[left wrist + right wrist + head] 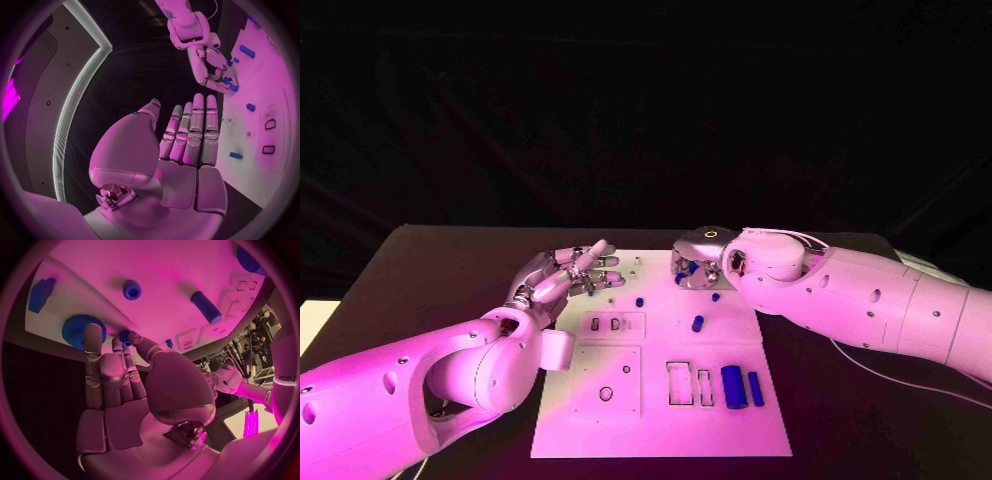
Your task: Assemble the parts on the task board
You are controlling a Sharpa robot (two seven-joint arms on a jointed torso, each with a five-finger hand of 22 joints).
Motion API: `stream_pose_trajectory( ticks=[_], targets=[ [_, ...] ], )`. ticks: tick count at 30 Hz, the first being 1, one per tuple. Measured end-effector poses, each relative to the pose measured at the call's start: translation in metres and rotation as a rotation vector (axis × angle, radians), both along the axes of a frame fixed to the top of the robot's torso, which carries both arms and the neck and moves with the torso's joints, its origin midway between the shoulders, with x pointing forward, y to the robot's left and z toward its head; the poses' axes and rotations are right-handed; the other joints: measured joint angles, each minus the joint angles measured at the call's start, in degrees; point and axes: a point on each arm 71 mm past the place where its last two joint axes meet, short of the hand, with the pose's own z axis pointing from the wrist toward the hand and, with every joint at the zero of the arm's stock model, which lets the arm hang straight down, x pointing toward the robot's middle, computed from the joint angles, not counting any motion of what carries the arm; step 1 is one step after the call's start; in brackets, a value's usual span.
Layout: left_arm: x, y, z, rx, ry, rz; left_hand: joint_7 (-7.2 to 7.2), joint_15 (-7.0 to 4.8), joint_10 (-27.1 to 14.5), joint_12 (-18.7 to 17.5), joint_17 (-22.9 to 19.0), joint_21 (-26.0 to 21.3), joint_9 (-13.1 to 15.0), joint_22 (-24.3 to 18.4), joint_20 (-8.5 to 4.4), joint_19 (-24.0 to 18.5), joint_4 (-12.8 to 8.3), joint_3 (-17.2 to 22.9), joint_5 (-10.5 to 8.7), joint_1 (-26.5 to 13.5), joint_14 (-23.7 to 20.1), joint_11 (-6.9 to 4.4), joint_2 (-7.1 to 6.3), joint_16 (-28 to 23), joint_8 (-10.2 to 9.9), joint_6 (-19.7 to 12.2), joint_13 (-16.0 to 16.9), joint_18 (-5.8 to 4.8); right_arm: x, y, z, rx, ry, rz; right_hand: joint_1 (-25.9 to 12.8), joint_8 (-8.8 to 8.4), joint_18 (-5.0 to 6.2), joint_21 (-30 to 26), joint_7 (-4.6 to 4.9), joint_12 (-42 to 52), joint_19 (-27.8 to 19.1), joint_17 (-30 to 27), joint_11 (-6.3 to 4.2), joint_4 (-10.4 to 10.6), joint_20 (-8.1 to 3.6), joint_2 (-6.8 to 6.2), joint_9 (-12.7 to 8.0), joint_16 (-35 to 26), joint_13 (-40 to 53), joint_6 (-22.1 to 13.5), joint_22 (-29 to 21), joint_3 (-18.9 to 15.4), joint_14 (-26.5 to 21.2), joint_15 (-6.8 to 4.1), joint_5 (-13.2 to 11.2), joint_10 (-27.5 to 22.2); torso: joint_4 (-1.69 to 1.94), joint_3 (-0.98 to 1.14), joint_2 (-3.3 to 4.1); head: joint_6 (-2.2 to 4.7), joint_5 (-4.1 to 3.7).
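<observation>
The right hand (119,385) works at the far edge of the task board (661,420). Its fingers (94,347) are curled, and the tips reach a blue toothed gear (74,329) and a small blue peg (125,336) beside it. Whether the hand pinches either part cannot be determined.

The left hand (187,140) hovers at the far left of the board, fingers straight and side by side, palm bare, holding nothing.

Further parts lie outward from the right hand: a small round bushing (132,289), a short cylinder (206,306) and a blocky piece (41,292) at the far right corner. Two blue cylinders (741,387) lie side by side at the near right, next to rectangular recesses (679,383).

Handling, as a judgement: the parts look like rigid, light plastic, smooth enough to slip or roll. Take the gear across its toothed rim and the pegs across the shaft near the middle.
</observation>
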Motion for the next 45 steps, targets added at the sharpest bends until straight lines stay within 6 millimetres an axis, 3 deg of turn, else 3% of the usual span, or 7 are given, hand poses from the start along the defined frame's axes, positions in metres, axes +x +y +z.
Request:
stream_pose_trajectory(
  ticks=[6, 9, 12, 26, 35, 45],
  targets=[
    [0.000, 0.000, 0.000, 0.001, 0.001, 0.001, 0.00, 0.00, 0.0, 0.0, 0.0, 0.0, 0.0, 0.0, 0.00, 0.0, 0.0, 0.0, 0.00, 0.0, 0.0, 0.00, 0.00, 0.0, 0.0, 0.0, 0.0, 0.00, 0.000, 0.000, 0.001, 0.006, -0.005, 0.002, 0.9, 1.02, 0.00, 4.6, -0.72, 0.9, 2.3, 3.5, -0.91, 0.1, -0.44, 0.86, 0.3, 3.1, 0.3, 2.4, 6.0, 1.2, -0.1, -0.96, -2.1, 2.6, 0.08, -0.07, 0.11, -0.30, -0.07],
    [0.000, 0.001, 0.000, 0.001, 0.002, 0.001, 0.00, 0.00, 0.0, 0.0, 0.0, 0.0, 0.0, 0.0, 0.00, 0.0, 0.0, 0.0, 0.00, 0.0, 0.0, 0.00, 0.00, 0.0, 0.0, 0.0, 0.0, 0.00, -0.002, 0.001, 0.002, 0.023, -0.019, 0.009, 1.4, 1.45, -0.93, 6.3, -0.98, 1.0, 2.9, 4.4, -0.81, 0.1, -0.38, 1.37, 0.6, 3.9, 0.4, 3.0, 8.1, 2.0, 0.0, -1.24, -2.8, 3.3, 0.12, -0.07, 0.19, -0.42, -0.12],
    [0.000, 0.001, 0.000, 0.001, 0.002, 0.001, 0.00, 0.00, 0.0, 0.0, 0.0, 0.0, 0.0, -0.1, 0.00, 0.0, 0.0, 0.0, 0.00, 0.0, 0.0, 0.00, 0.00, 0.0, -0.3, 0.0, 0.0, 0.00, -0.005, 0.001, 0.004, 0.059, -0.050, 0.019, 1.8, 1.68, -0.93, 7.3, -1.04, 1.0, 3.1, 4.8, -0.51, -0.1, -0.59, 0.98, 0.9, 4.2, 0.4, 3.5, 9.2, 3.0, 0.0, -1.24, -3.0, 3.6, 0.15, -0.07, 0.23, -0.40, -0.12],
    [0.000, 0.003, 0.000, 0.003, 0.005, 0.005, 0.00, 0.00, 0.0, 0.0, 0.0, 0.0, 0.0, -0.1, 0.00, 0.0, 0.0, 0.0, 0.00, 0.0, 0.0, 0.00, 0.00, 0.0, -0.3, 0.0, 0.0, 0.00, 0.000, 0.016, 0.022, 0.220, -0.180, 0.016, 2.4, 1.40, -0.92, 8.0, -0.69, -0.1, 2.8, 4.6, -0.51, -0.1, -0.35, 0.31, 1.4, 4.2, 0.4, 3.4, 9.7, 4.3, 0.0, -1.24, -3.3, 3.6, 0.32, -0.22, 0.49, 0.29, 0.12],
    [0.000, 0.003, -0.001, 0.001, 0.008, 0.005, 0.00, 0.21, 0.0, -0.3, 0.1, 0.0, -0.1, -0.1, 0.00, 0.0, -0.3, 0.0, 0.00, 0.0, -0.2, 0.00, 0.00, 0.0, -0.3, 0.0, 0.0, -0.01, 0.009, 0.040, 0.020, 0.249, -0.192, 0.012, 2.4, 1.13, -0.92, 8.3, -0.31, -0.4, 2.6, 4.6, -0.50, 0.1, -0.15, 0.31, 1.4, 4.5, 0.5, 3.0, 9.9, 4.6, 0.0, -1.24, -3.5, 3.6, 0.51, -0.29, 0.68, 0.41, 0.24],
    [0.000, 0.003, -0.001, -0.001, 0.011, 0.005, 0.00, 0.21, 0.0, -0.3, 0.1, 0.0, 0.0, -0.1, 0.00, 0.0, -0.3, 0.0, 0.00, 0.0, -0.2, 0.00, 0.00, 0.0, -0.3, 0.0, 0.0, -0.01, 0.016, 0.053, 0.010, 0.252, -0.177, -0.001, 2.4, 0.84, -0.91, 8.3, -0.12, -0.6, 2.2, 4.6, -0.49, 0.2, -0.17, 0.31, 1.4, 4.5, 0.4, 2.8, 9.9, 4.6, 0.0, -1.23, -3.2, 3.6, 0.52, -0.32, 0.85, 0.40, 0.48]
  ],
)
